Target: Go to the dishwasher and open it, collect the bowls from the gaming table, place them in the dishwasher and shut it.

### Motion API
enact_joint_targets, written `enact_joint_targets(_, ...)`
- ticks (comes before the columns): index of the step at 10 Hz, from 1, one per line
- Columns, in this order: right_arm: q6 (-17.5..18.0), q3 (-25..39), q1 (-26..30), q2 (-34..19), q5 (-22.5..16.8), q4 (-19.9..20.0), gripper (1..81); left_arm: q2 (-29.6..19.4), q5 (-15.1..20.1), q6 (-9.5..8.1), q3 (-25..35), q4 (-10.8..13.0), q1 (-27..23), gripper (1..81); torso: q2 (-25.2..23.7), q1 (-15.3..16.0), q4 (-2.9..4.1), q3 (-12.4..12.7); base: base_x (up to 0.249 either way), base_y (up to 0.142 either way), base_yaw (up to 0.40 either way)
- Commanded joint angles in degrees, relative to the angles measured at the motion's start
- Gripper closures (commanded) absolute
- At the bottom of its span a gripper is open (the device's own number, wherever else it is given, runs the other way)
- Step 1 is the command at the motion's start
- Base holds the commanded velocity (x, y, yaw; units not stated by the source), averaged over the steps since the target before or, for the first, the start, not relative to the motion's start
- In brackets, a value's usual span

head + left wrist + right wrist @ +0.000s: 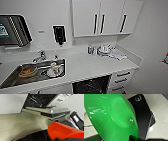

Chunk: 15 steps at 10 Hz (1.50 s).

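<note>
Right claw clamps on the rim of the green bowl [112, 117], which looms huge and tilted before its wrist camera, the floor pale behind it. On the left wrist, an orange bowl [65, 131] sits right up against the lens; whether that claw is apart or together, I cannot tell. Beyond it the dishwasher [47, 107] stands open, door [55, 112] dropped down, dark racks showing. From the head camera, the dishwasher's dark opening [91, 85] sits under the white counter [87, 66], just beside the drawers [122, 80], with the sink [37, 72] holding dishes to the left.
</note>
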Motion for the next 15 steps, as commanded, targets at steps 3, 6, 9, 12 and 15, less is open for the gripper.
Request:
enact_joint_targets(3, -1.1, 1.4, 1.6, 0.2, -3.4, -1.6, 81.1, -10.2, 7.5, -0.42, 11.3, 0.8, -13.9, 81.1, 0.0, 0.0, 0.0, -2.3, 0.0, 0.0, 0.0)
enact_joint_targets(6, -1.1, 1.2, 1.6, 0.4, -3.4, -1.6, 81.1, -12.3, 16.4, -0.42, 17.4, 0.6, -20.9, 81.1, 0.0, 0.0, 0.0, -5.5, 0.0, 0.0, 0.0)
enact_joint_targets(9, -1.1, 1.1, 1.7, 0.5, -3.5, -1.6, 81.1, -12.0, 23.6, -0.5, 22.4, 0.4, -27.3, 81.1, 0.1, 0.1, 0.0, -8.9, 0.0, 0.0, 0.0)
enact_joint_targets(12, -1.1, 1.1, 1.9, 0.5, -3.5, -1.6, 81.1, -9.6, 34.4, -1.47, 29.7, 0.5, -36.5, 81.1, 0.1, 0.1, 0.0, -11.9, 0.0, 0.0, 0.0)
enact_joint_targets(15, -1.1, 1.1, 1.9, 0.6, -3.4, -1.6, 81.1, -3.8, 48.2, -2.17, 36.1, 0.6, -46.1, 81.1, 0.2, 0.2, 0.0, -12.0, 0.0, 0.0, 0.0)
